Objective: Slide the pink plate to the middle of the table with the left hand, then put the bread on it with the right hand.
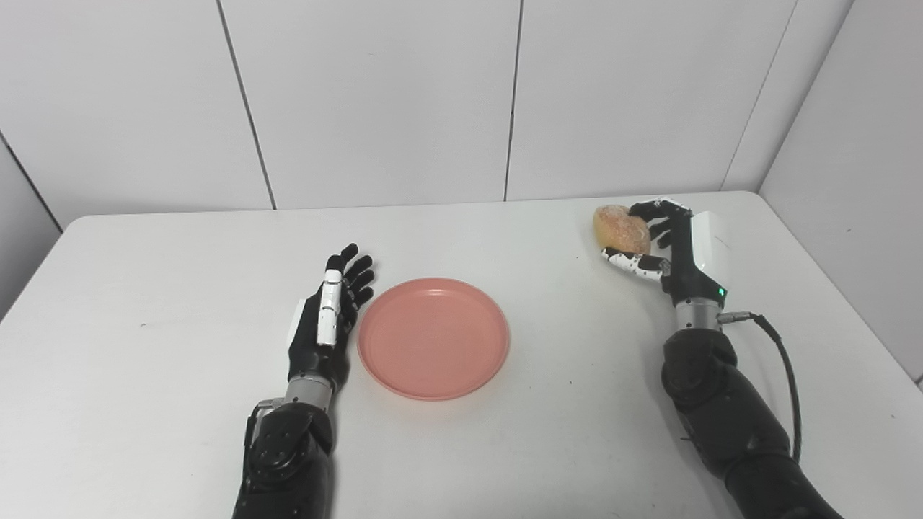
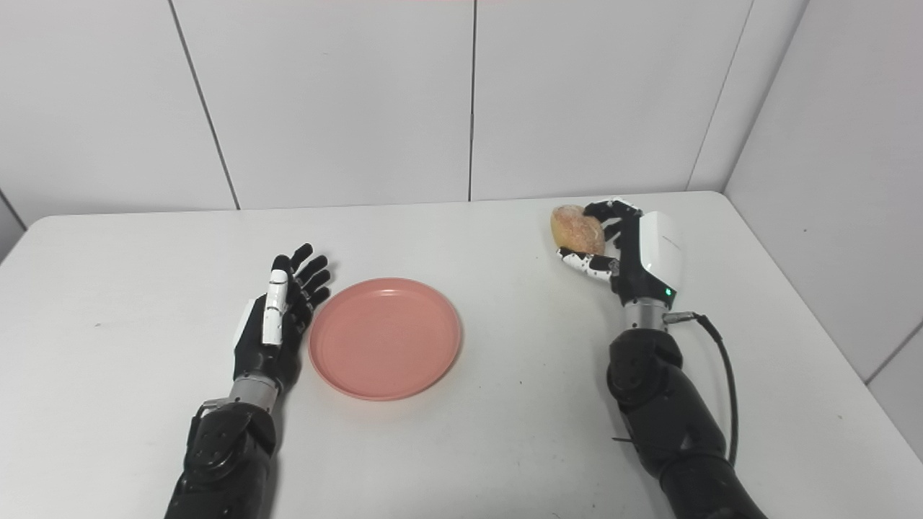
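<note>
Left hand [image 1: 328, 317]: mine, lower left-centre of frame, fingers straight and spread, holding nothing, edge-on just beside the plate's left rim; contact with rim can't tell.
Right hand [image 1: 667, 249]: mine, upper right of frame, fingers curled round the bread from above, thumb under it, so pinching the roll.
Bread [image 1: 620, 228]: small round golden bun, upper right, well apart from the plate; lifted or resting on the table, can't tell.
Pink plate [image 1: 433, 338]: centre of frame, flat, empty, looks about mid-table, so slide step reads done to me.
Table [image 1: 180, 288]: white, smooth, matte.
Bread handling: I judge it light, soft, crust a bit crumbly; it will squash if I squeeze hard, so light grip, fingers over the top, thumb below, as now.
Plate handling: looks like stiff light plastic, low rim, probably slides easily on this top; push at the rim, don't lift.
Other things: black cable [image 1: 782, 367] trailing off my right wrist, lower right; white wall panels behind.
In the way: nothing between bread and plate; my left hand sits close to the rim, only risk is nudging the plate.
</note>
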Controlling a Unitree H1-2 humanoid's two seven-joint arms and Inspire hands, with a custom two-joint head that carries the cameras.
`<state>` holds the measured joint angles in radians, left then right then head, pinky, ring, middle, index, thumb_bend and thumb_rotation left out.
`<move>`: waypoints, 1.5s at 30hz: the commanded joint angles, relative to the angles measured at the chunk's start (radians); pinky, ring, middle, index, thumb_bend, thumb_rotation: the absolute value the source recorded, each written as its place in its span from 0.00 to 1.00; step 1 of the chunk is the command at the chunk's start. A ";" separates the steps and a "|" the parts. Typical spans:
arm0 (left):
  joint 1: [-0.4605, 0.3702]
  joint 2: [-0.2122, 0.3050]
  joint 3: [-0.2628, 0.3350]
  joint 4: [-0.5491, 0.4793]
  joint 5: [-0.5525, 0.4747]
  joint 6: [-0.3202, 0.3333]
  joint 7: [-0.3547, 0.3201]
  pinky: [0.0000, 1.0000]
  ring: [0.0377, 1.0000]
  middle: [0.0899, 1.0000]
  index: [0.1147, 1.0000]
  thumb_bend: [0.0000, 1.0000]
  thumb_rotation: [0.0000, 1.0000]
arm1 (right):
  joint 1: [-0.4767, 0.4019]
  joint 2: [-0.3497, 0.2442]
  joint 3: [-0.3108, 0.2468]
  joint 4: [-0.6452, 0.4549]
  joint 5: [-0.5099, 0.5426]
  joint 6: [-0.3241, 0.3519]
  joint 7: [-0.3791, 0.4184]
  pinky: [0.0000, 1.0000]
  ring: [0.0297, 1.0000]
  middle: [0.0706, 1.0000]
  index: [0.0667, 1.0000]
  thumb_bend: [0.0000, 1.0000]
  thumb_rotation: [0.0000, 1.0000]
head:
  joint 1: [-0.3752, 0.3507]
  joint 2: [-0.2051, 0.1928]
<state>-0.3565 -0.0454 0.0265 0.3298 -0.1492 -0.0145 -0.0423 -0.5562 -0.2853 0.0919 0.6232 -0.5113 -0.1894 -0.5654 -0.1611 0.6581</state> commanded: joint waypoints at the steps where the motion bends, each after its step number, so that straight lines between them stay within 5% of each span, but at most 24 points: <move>1: -0.016 -0.003 -0.007 -0.014 0.007 0.004 -0.008 0.91 0.91 0.89 0.88 0.53 1.00 | -0.029 -0.009 -0.007 -0.050 0.004 -0.056 -0.012 0.40 0.44 0.50 0.46 0.49 0.13 | 0.001 0.000; 12: -0.019 -0.022 -0.021 -0.015 0.030 0.001 0.004 0.91 0.91 0.89 0.88 0.55 1.00 | 0.010 0.019 -0.010 -0.193 0.051 -0.075 0.084 0.37 0.41 0.48 0.46 0.49 0.13 | 0.042 0.000; 15: -0.020 -0.030 -0.026 -0.013 0.033 -0.005 0.005 0.91 0.91 0.89 0.88 0.57 1.00 | 0.030 0.035 0.008 -0.252 0.030 -0.056 0.109 0.39 0.42 0.49 0.46 0.49 0.13 | 0.058 -0.003; 19: -0.021 -0.037 -0.030 -0.012 0.038 -0.001 0.008 0.91 0.91 0.90 0.89 0.57 1.00 | 0.060 0.063 0.034 -0.331 0.028 -0.045 0.163 0.39 0.43 0.42 0.50 0.51 0.01 | 0.065 -0.006; 29: -0.024 -0.048 -0.036 0.002 0.059 -0.015 0.013 0.91 0.91 0.90 0.89 0.53 1.00 | 0.128 0.135 0.092 -0.478 -0.009 -0.007 0.294 0.37 0.41 0.41 0.50 0.51 0.00 | 0.090 -0.010; 45: -0.040 -0.037 -0.030 0.031 0.101 -0.039 0.056 0.91 0.90 0.89 0.88 0.57 1.00 | 0.108 0.189 0.208 -0.406 -0.078 -0.072 0.370 0.36 0.42 0.42 0.49 0.51 0.00 | 0.111 -0.007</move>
<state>-0.3665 -0.0822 -0.0068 0.3616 -0.0605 -0.0357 0.0010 -0.3919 -0.0975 0.2983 0.2345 -0.5748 -0.2121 -0.1853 -0.0506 0.6519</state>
